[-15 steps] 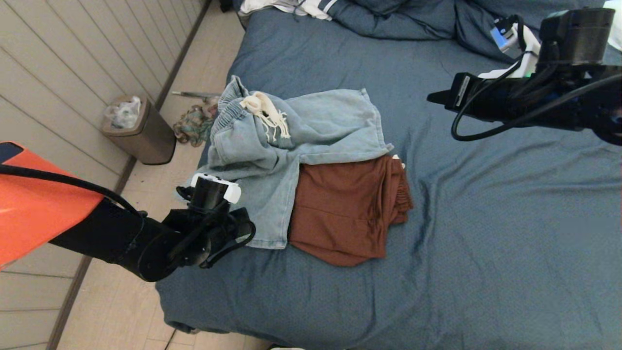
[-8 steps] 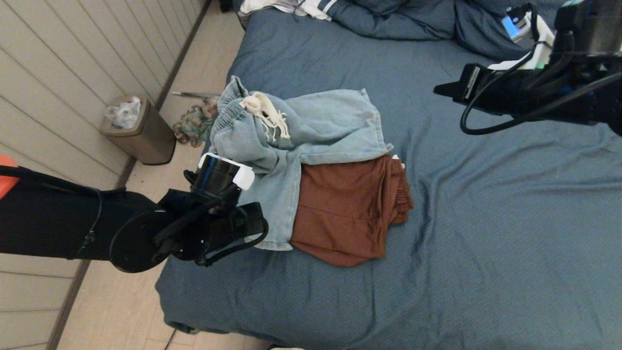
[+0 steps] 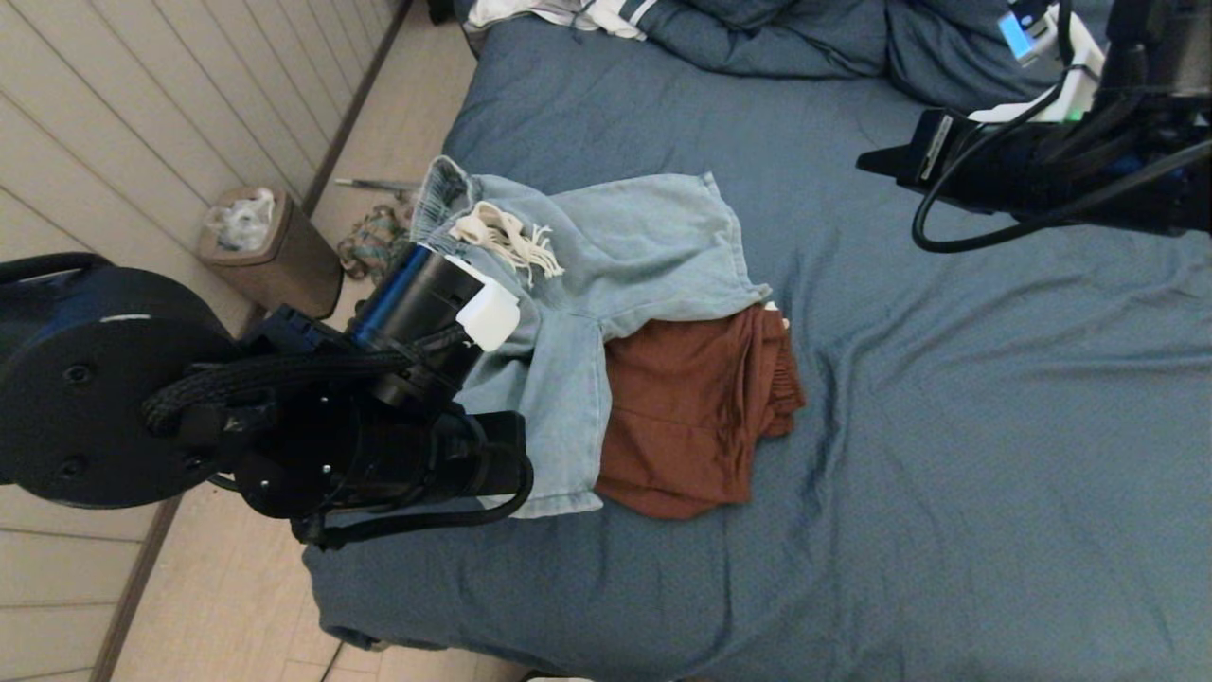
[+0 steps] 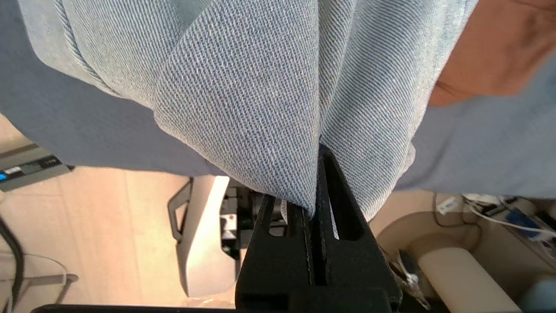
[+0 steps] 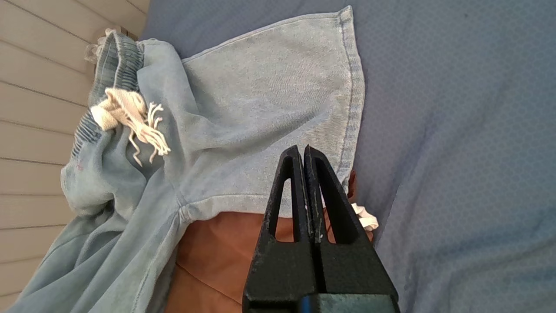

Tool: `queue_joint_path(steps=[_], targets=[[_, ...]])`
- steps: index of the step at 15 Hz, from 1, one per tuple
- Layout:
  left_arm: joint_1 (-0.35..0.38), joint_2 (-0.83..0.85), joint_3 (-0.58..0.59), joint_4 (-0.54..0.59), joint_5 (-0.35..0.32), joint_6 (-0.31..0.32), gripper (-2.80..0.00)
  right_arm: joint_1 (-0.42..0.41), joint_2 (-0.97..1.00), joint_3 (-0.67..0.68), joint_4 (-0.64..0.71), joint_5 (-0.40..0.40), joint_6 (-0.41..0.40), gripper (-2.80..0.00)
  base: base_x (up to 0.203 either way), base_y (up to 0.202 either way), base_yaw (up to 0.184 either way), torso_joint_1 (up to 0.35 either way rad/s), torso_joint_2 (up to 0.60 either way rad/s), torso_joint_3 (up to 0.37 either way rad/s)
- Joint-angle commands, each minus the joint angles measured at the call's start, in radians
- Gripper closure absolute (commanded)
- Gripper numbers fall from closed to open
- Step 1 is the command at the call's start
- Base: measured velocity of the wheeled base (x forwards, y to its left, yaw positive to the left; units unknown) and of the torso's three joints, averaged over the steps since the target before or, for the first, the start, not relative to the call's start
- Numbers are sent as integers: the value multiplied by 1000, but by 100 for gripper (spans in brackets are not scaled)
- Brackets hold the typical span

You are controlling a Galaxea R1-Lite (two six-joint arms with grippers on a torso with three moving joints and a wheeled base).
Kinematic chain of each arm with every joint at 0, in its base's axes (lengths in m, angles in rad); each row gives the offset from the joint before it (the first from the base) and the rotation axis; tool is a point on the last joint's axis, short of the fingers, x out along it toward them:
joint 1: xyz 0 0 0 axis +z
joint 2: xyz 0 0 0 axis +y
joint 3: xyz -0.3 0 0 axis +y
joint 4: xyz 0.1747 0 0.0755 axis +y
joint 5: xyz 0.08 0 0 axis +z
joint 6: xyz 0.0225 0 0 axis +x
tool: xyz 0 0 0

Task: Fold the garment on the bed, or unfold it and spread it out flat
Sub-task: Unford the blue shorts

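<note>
A pair of light-blue denim shorts point(image 3: 606, 265) lies crumpled near the left edge of the bed point(image 3: 947, 474), its elastic waistband and cream drawstring point(image 3: 502, 237) toward that edge and one leg spread flat toward the head of the bed. Its other leg is lifted off the blue cover: the left pincer point(image 4: 316, 204) is clamped on a fold of that denim, the cloth draping away on both sides of the black fingers point(image 4: 343, 204). In the head view the left arm's wrist covers much of that leg. A rust-brown garment point(image 3: 691, 407) lies folded on the bed, partly under the shorts and touching them. The right pincer point(image 5: 304, 191) hangs above the bed toward its right side, its fingers pressed together and holding nothing. On the floor beside the bed's left edge stands a small bin point(image 3: 270, 251).
</note>
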Motion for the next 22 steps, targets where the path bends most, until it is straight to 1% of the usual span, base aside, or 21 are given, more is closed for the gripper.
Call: queue_joint_path(steps=[1, 4, 7, 12, 16, 19, 20, 21, 22], targets=[[-37, -24, -4, 12, 0, -21, 0, 0, 0, 0, -1, 2, 1, 0, 0, 0, 0, 0, 0, 0], [-142, 21, 2, 33, -2, -64, 0, -3, 0, 0, -1, 2, 1, 0, 0, 0, 0, 0, 0, 0], [-191, 62, 30, 31, -4, -67, 0, -4, 0, 0, -2, 1, 1, 0, 0, 0, 0, 0, 0, 0], [-287, 66, 101, 36, -25, -64, 0, -12, 3, -5, -1, 2, 1, 0, 0, 0, 0, 0, 0, 0], [-290, 110, 103, 27, -21, -63, 0, -10, 5, -3, -1, 2, 1, 0, 0, 0, 0, 0, 0, 0], [-290, 109, 95, 24, -30, -61, 0, -12, 6, -6, -1, 2, 1, 0, 0, 0, 0, 0, 0, 0], [-290, 110, 99, 19, -27, -60, -183, -12, 6, -6, -1, 2, 1, 0, 0, 0, 0, 0, 0, 0], [-290, 111, 97, 15, -29, -60, -280, -12, 8, -6, -1, 2, 1, 0, 0, 0, 0, 0, 0, 0], [-290, 111, 93, 14, -32, -59, -280, -12, 8, -6, -1, 2, 1, 0, 0, 0, 0, 0, 0, 0]])
